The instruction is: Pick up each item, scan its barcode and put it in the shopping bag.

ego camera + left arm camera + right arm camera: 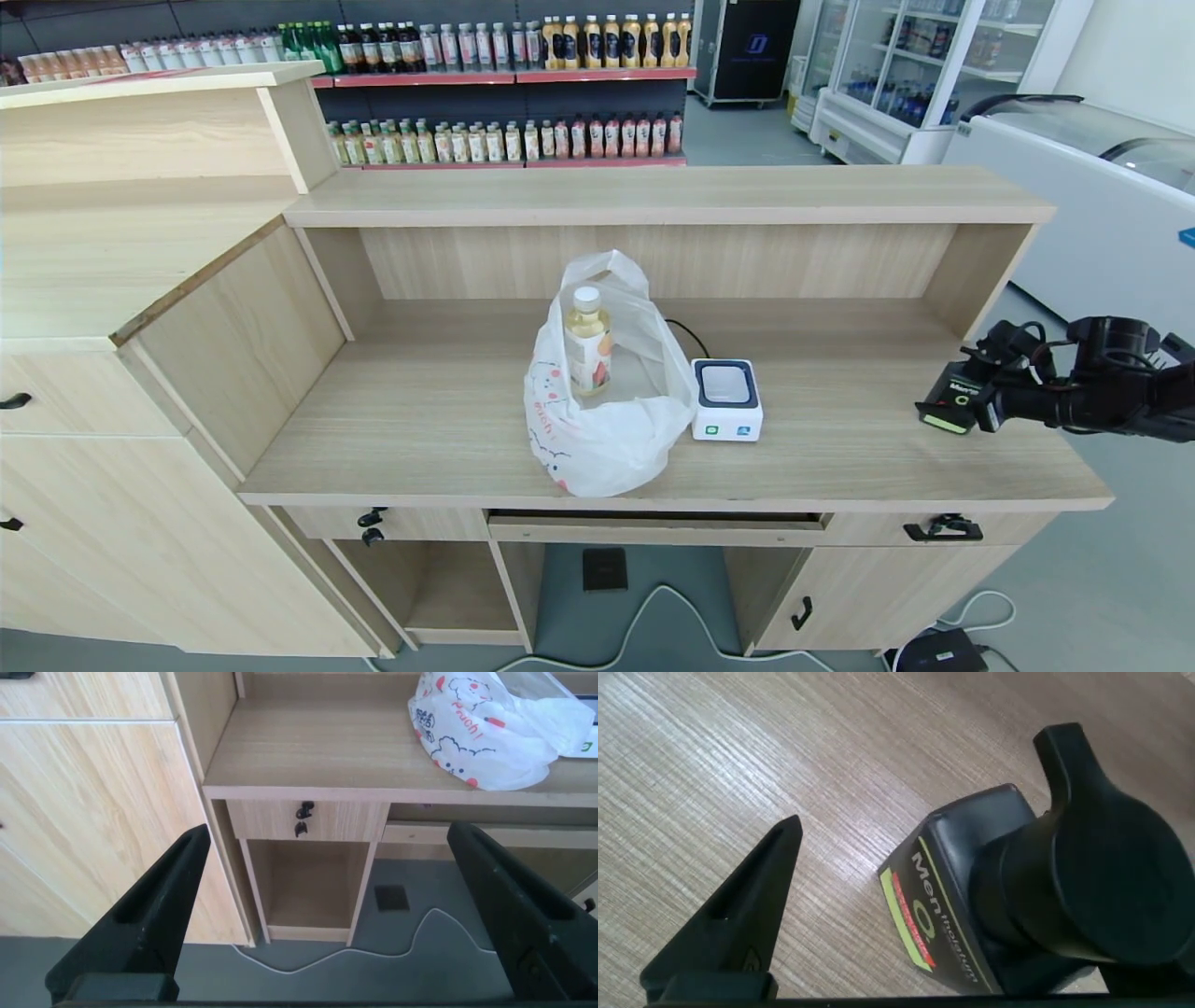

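Red lettering and small cartoon figures were printed on the white shopping bag [486,728], pale lettering beside a green and red stripe marked the dark box [957,905], a label too small to read wrapped the bottle [589,350], two small icons sat on the front of the scanner [726,403]

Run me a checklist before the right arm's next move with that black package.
1. Right claw has a hold on the black package: not yet.
2. Package barcode faces the scanner: cannot tell.
3. Scanner window uncovered, facing up: ok.
4. Counter between package and scanner free of things: ok.
5. Shopping bag mouth open: ok; a drink bottle stands upright inside.
6. Left claw out of the way: ok; open, low before the counter's front.
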You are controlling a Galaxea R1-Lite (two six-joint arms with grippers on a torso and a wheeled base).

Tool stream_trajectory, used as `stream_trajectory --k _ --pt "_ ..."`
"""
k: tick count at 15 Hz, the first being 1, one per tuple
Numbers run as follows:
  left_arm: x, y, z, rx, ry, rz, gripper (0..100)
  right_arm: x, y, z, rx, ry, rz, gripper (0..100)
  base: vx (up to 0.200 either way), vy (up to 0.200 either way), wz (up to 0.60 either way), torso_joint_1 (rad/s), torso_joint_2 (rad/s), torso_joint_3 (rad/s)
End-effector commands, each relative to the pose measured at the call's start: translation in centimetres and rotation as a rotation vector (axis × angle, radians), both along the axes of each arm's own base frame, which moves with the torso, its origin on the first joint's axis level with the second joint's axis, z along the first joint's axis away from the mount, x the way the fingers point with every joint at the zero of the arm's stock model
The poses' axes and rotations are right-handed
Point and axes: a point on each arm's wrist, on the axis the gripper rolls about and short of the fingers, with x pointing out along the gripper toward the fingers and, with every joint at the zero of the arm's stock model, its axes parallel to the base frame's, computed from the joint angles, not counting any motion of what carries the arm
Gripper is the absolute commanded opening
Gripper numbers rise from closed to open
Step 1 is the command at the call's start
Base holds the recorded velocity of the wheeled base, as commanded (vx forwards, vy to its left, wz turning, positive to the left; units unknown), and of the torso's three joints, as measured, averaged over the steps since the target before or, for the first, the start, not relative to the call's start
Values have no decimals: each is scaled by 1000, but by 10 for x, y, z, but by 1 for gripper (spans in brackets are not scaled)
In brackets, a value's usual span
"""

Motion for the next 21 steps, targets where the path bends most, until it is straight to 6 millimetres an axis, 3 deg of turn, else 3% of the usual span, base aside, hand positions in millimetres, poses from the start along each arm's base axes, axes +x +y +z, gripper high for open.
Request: stream_trajectory --k 1,2,8,10,12,15,17,18,19,21 --pt "0 0 0 0 0 1 100 0 2 -4 -3 7 7 100 0 0 0 0 0 0" --pt "0 0 0 0 0 1 100 0 2 -5 -10 6 12 0 0 0 0 0 0 0" --pt "0 0 0 0 0 1 100 -4 5 -7 -51 4 29 0 0 0 0 0 0 0" --pt "0 0 0 0 0 1 100 -7 6 12 -113 -49 48 0 0 0 0 0 0 0" --pt "0 0 0 0 0 1 100 -22 13 50 -172 -117 62 0 0 0 0 0 0 0" --pt "0 0 0 0 0 1 100 -79 34 130 -272 -242 67 0 0 0 0 0 0 0" --pt "0 0 0 0 0 1 100 -143 47 179 -399 -347 47 0 0 0 0 0 0 0" --pt "0 0 0 0 0 1 100 -174 56 195 -499 -409 48 0 0 0 0 0 0 0" --pt "0 0 0 0 0 1 100 -184 59 198 -536 -432 54 0 0 0 0 0 0 0" --pt "0 0 0 0 0 1 100 -237 87 204 -746 -576 171 0 0 0 0 0 0 0"
